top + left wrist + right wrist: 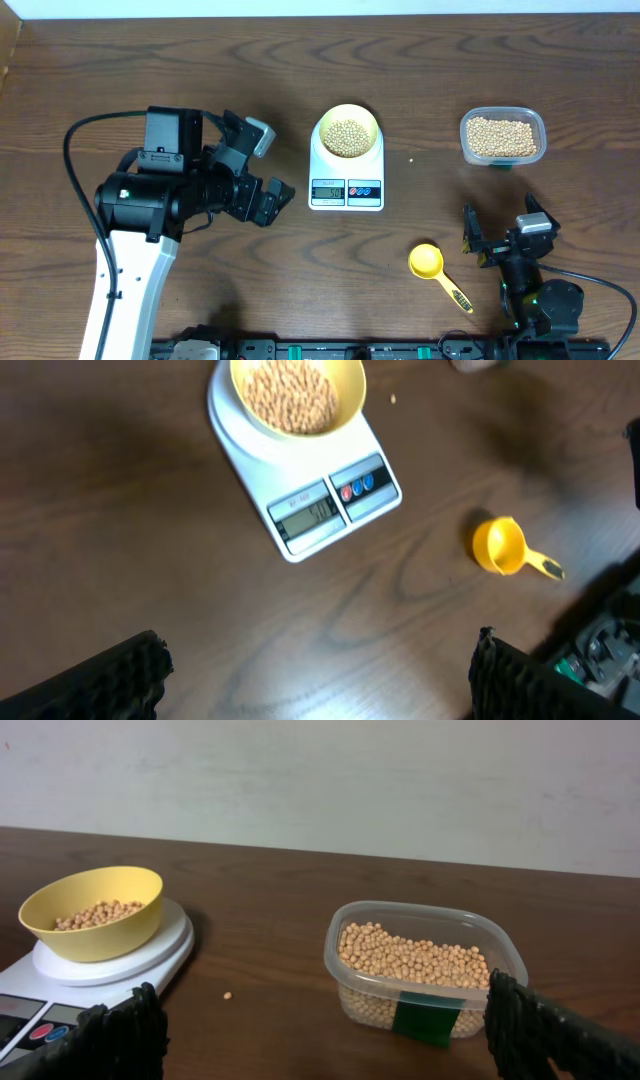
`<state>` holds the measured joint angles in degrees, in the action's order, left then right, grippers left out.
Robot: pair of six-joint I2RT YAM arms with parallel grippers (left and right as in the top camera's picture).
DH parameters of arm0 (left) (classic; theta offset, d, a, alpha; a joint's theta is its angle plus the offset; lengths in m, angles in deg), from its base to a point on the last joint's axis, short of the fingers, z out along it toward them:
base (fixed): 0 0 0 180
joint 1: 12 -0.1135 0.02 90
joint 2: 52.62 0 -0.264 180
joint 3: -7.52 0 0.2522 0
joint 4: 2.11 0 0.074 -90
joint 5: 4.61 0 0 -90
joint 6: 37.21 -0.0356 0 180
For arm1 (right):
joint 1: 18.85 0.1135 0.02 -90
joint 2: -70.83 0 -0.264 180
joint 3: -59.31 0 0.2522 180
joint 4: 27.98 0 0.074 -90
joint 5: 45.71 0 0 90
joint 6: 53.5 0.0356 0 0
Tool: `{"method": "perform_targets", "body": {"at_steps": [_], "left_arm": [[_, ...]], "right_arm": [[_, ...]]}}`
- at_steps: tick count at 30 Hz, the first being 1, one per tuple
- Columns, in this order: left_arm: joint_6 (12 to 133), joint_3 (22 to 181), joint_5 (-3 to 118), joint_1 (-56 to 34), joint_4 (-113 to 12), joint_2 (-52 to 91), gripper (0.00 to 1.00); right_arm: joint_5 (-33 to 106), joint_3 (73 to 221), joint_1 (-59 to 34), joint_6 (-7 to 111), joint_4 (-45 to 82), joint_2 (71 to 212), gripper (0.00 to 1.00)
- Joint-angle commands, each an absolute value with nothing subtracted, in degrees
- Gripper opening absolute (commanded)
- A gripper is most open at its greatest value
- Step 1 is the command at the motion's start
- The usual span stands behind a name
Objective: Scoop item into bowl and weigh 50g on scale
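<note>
Weigh-check step: bowl [95, 935] of beans [347, 137] on scale [160, 952], scoop [427, 261] lying right of scale; left gripper [265, 168] and right gripper [503, 225] wide open, empty. Next: read display, top up if short

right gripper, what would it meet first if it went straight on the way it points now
Either the clear tub of beans or the white wall behind the table: in the wrist view the tub sits just ahead of the open right gripper, the wall beyond it. Height is unclear, so whether its path clears the tub can't be told.
</note>
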<state>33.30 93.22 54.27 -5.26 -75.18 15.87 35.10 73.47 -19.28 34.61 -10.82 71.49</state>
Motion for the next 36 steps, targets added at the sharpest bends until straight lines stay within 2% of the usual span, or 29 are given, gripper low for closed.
{"method": "perform_targets", "body": {"at_steps": [1, 8, 14, 16, 22, 31, 36], "left_arm": [[33.43, 93.13, 54.62, -5.56, -71.94, 15.36, 0.98], [35.62, 82.88, 55.06, -5.56, -60.03, 8.74, 0.98], [48.84, 61.46, 55.04, -5.56, -39.64, -8.72, 0.98], [50.85, 56.00, 55.06, -5.56, -36.69, -14.19, 0.98], [62.15, 42.10, 61.88, -5.74, -31.55, -29.68, 0.98], [62.77, 30.18, 65.88, -8.47, -29.58, -49.90, 0.98], [64.56, 25.97, 72.11, -8.51, -27.59, -52.54, 0.98]], "right_arm": [[35.08, 73.41, -19.67, 35.18, -10.56, 71.25, 0.99], [35.08, 73.41, -19.67, 35.16, -10.56, 71.25, 0.99], [35.10, 73.41, -19.67, 35.18, -10.56, 71.25, 0.99], [35.08, 73.41, -19.67, 35.16, -10.56, 71.25, 0.99], [35.08, 73.41, -19.67, 35.18, -10.56, 71.25, 0.99], [35.08, 73.41, -19.67, 35.18, -10.56, 71.25, 0.99], [35.10, 73.41, -19.67, 35.18, -10.56, 71.25, 0.99]]}}
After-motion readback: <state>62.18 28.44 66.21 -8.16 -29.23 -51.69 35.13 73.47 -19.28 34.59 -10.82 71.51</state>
